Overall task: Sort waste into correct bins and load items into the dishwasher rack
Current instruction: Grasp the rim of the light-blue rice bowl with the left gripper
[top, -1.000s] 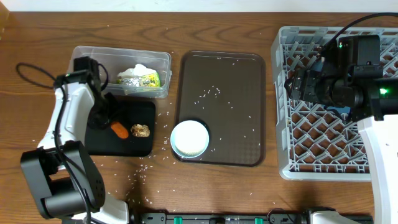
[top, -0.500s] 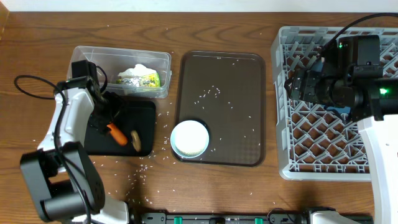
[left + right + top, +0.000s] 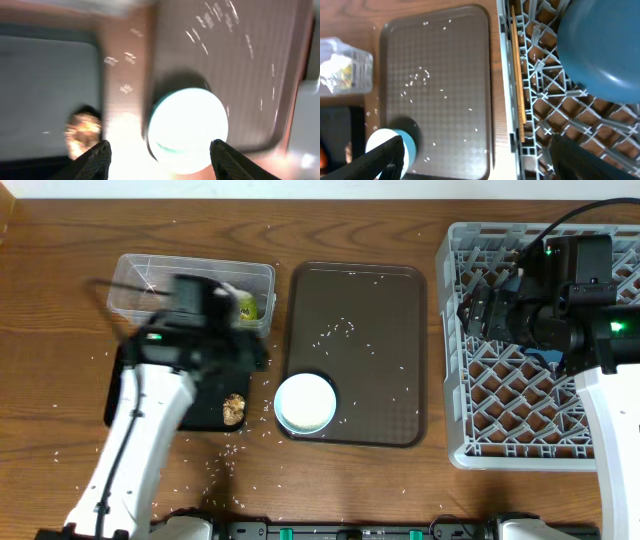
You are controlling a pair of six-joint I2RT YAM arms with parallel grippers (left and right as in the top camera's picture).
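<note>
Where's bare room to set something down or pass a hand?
Freest: serving tray above and right of the white bowl, only rice grains there. Also table left of the clear tub. Crowded: that tub and the black tub under the left arm, rack under the right arm.

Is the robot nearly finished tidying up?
Partly. Done: blue plate sits in the rack; wrapper in the clear tub; food lump in the black tub. In hand: nothing, left fingers open above and left of the white bowl. Left: that bowl, scattered rice.
</note>
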